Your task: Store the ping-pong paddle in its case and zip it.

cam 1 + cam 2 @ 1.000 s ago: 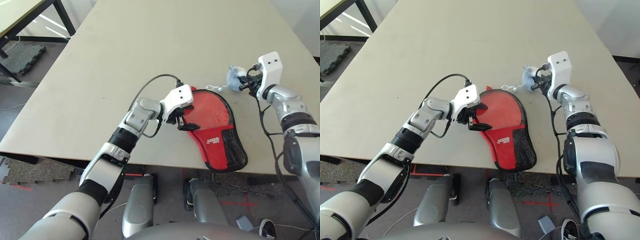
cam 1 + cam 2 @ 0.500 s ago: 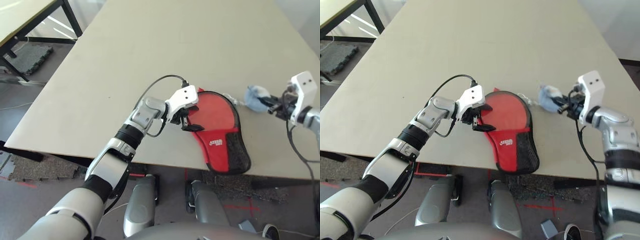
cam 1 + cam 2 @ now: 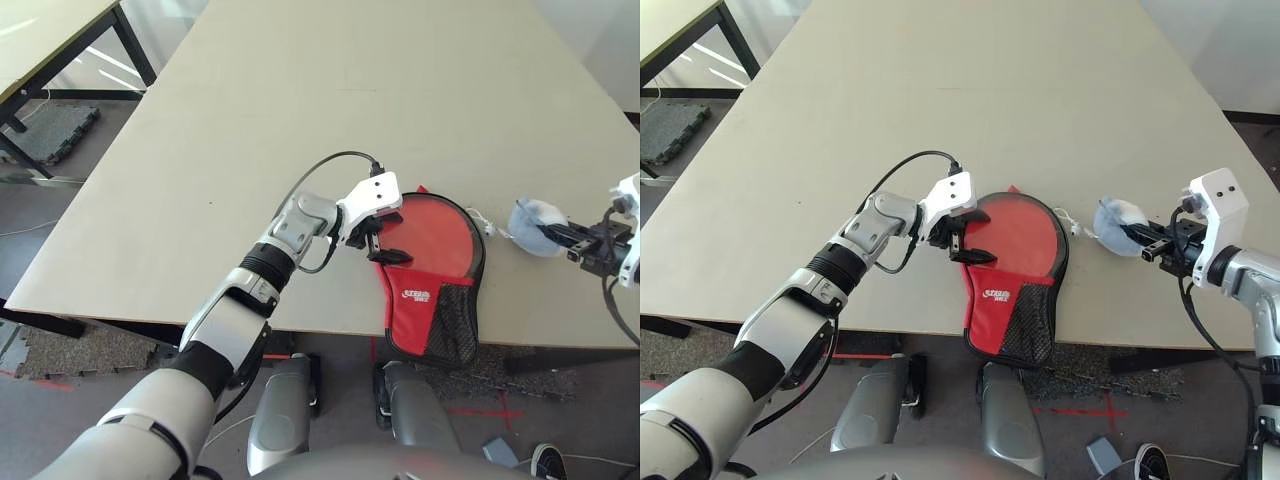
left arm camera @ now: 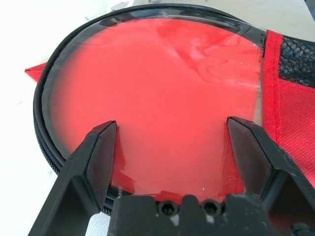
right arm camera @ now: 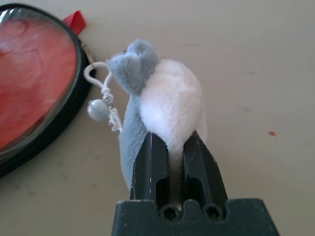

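Note:
The red case (image 3: 432, 262) with black trim and a mesh pocket lies at the table's front edge, its narrow end hanging over it. My left gripper (image 3: 385, 243) is open over the case's round part, its fingers astride the glossy red face (image 4: 162, 78). The ping-pong paddle is hidden. To the right of the case, my right gripper (image 3: 562, 235) is shut on a white and grey plush pendant (image 5: 167, 98). A short white cord with a bead (image 5: 97, 110) runs from the pendant to the case's zipper edge (image 5: 74, 105).
The beige table (image 3: 300, 100) stretches bare behind and to the left of the case. Its front edge (image 3: 200, 318) lies just below my left forearm. Another table (image 3: 40, 20) and a black floor mat (image 3: 50, 125) are at the far left.
My right gripper has carried the plush pendant from the far side of the case round to its right side, nearer the front edge. The left gripper stays open on the case. The view has shifted too.

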{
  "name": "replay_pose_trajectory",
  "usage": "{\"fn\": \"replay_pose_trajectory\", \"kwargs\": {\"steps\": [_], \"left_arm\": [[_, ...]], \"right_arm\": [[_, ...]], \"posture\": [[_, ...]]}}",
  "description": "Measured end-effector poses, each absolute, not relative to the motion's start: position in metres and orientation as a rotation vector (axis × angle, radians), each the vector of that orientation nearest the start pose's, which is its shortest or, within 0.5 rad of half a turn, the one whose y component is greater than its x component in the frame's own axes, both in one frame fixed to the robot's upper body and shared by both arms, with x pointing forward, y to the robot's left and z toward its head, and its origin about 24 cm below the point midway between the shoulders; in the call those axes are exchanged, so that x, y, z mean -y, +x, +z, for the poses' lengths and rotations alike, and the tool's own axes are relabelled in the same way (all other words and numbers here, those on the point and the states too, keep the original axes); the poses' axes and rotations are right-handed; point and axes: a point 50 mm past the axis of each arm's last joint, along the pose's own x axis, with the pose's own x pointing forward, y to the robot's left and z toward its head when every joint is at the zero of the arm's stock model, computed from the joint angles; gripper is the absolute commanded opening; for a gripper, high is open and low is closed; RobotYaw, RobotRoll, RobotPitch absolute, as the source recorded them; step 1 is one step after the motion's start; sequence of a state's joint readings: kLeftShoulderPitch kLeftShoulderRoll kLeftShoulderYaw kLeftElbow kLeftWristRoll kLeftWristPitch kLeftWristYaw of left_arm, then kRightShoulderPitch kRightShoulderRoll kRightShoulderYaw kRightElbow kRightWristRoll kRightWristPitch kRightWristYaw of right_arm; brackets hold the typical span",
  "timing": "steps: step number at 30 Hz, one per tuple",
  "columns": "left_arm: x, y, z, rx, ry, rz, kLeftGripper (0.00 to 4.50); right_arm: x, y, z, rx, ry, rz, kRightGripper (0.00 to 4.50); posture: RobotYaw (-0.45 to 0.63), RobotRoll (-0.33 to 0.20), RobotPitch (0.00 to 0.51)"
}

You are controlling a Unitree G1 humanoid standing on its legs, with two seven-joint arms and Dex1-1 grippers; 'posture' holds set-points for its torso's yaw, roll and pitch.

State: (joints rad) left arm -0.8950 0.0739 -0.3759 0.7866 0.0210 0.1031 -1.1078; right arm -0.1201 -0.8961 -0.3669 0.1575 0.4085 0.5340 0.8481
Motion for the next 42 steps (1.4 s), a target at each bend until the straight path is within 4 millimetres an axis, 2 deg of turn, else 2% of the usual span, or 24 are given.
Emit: {"fn": "replay_pose_trajectory", "kwargs": {"steps": [9, 16, 26, 33, 42], "left_arm": [[-0.011, 0.337, 0.100, -0.203, 0.532, -1.518, 4.50], [-0.007, 0.337, 0.103, -0.146, 0.612, -1.532, 4.50], [-0.008, 0.336, 0.101, -0.193, 0.595, -1.557, 4.50], [-0.010, 0.334, 0.100, -0.245, 0.570, -1.580, 4.50], [-0.016, 0.331, 0.096, -0.302, 0.543, -1.596, 4.50]], "right_arm": [[0.353, 0.234, 0.127, -0.437, -0.149, 0.349, 0.00], [0.357, 0.229, 0.131, -0.457, -0.174, 0.369, 0.00], [0.368, 0.213, 0.133, -0.547, -0.144, 0.415, 0.00], [0.366, 0.198, 0.135, -0.648, -0.084, 0.518, 0.00], [0.372, 0.180, 0.135, -0.749, -0.115, 0.576, 0.00]], "posture": [[-0.07, 0.000, 0.163], [-0.06, 0.000, 0.171], [-0.06, 0.000, 0.171], [-0.07, 0.000, 0.169], [-0.07, 0.000, 0.170]]}}
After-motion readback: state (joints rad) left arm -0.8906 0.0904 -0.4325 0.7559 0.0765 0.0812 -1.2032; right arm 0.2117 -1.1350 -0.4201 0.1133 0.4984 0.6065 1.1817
